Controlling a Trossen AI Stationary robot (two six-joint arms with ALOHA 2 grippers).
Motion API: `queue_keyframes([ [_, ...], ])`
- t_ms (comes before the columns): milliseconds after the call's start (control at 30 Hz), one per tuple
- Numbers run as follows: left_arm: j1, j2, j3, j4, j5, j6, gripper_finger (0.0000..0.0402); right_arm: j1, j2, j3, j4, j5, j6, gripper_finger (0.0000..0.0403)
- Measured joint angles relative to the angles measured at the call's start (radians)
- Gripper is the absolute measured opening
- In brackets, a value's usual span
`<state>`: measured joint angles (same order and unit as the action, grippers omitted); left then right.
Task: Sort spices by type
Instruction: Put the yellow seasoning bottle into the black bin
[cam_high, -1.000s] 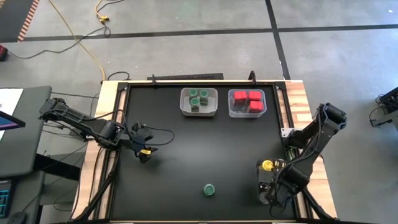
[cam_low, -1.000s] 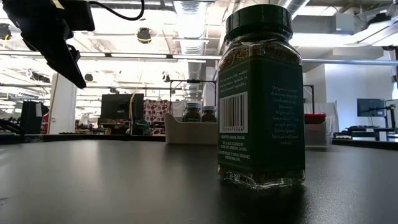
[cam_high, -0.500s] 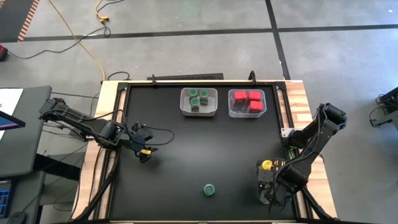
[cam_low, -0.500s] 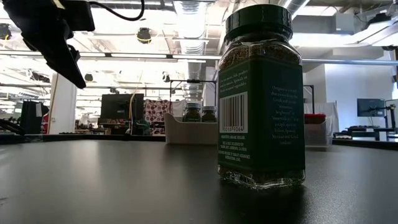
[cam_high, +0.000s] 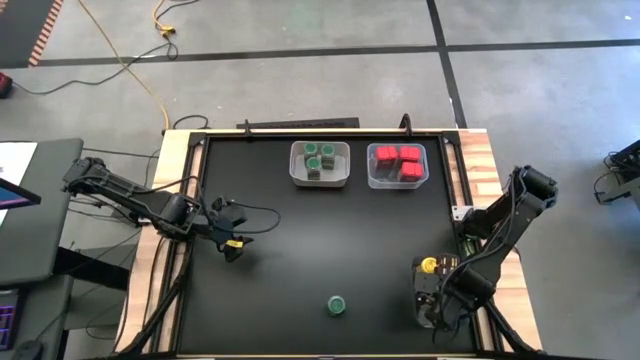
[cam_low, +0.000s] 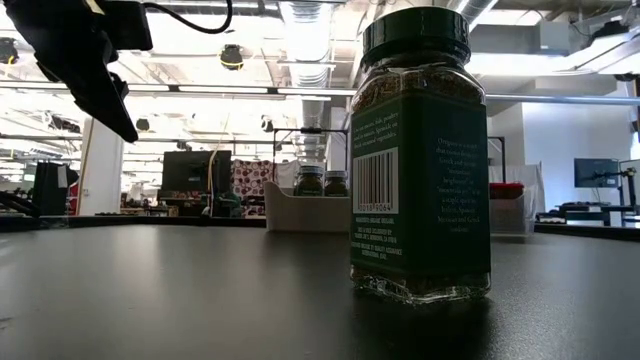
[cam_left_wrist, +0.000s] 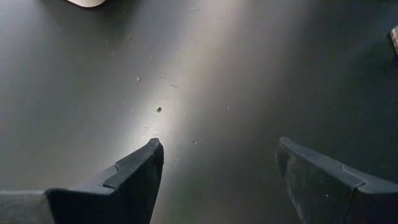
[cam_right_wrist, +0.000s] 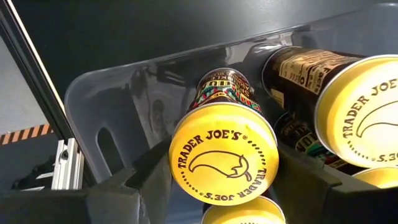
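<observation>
Currently, your right pincer (cam_right_wrist: 217, 180) is clamped on a yellow-lidded jar (cam_right_wrist: 224, 153) inside the clear bin (cam_right_wrist: 106, 118). Your left pincer (cam_left_wrist: 217, 168) hangs apart, far from the green-lidded jar (cam_high: 337, 305).

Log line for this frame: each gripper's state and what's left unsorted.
right gripper: shut on yellow-lidded jar in bin | left gripper: open, empty, over table | unsorted: green-lidded jar

My black table (cam_high: 300, 240) carries one white bin and one clear bin along its far edge: one (cam_high: 320, 178) holding green-lidded jars, one (cam_high: 397, 181) holding red boxes. A lone green-lidded jar (cam_high: 337, 305) stands upright near the front edge (well apart from both bins).
</observation>
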<state>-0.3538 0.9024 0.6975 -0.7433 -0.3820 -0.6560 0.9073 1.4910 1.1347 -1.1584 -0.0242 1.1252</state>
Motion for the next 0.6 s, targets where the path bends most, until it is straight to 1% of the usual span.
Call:
queue_keyframes([
  [200,0.000,0.000,0.000,0.000,0.000,0.006,0.0297,0.000,0.000,0.000,0.000,0.000,-0.002,0.0255],
  [367,0.000,0.000,0.000,0.000,-0.002,0.008,0.0297,0.000,0.000,0.000,0.000,0.000,-0.058,0.0255],
  [600,0.000,0.000,0.000,0.000,-0.003,0.008,0.0297,0.000,0.000,0.000,-0.005,0.000,-0.061,0.0255],
])
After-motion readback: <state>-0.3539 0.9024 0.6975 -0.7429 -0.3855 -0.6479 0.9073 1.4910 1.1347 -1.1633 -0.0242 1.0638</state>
